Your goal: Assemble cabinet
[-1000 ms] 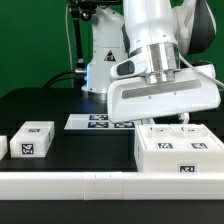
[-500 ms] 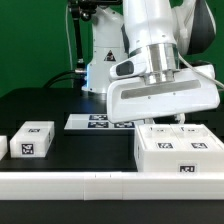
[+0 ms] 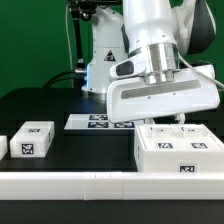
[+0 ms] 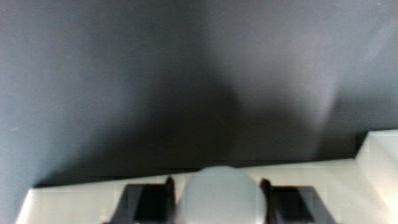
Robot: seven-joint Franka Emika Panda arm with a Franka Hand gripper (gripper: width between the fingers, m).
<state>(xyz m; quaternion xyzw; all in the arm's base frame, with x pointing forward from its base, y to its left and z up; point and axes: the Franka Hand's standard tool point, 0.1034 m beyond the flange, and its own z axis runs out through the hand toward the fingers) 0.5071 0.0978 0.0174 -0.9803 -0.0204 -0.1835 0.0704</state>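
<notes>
From the exterior view's left I am counting two blocks: one small white block (image 3: 3, 146), cut off by the frame edge, and a second small white block (image 3: 32, 140) showing one black-and-white tag on its front. Both are sitting on the black table (image 3: 60, 105). Next I am seeing one marker board (image 3: 98, 122) lying flat, farther back. At the exterior view's right I am looking at the one cabinet (image 3: 180, 152), resting on the table near its front edge. The one gripper (image 3: 168, 118) is down at the back of it, below its top. The jaws are slightly apart, closed on something: the wrist view is showing a grey part between them.
</notes>
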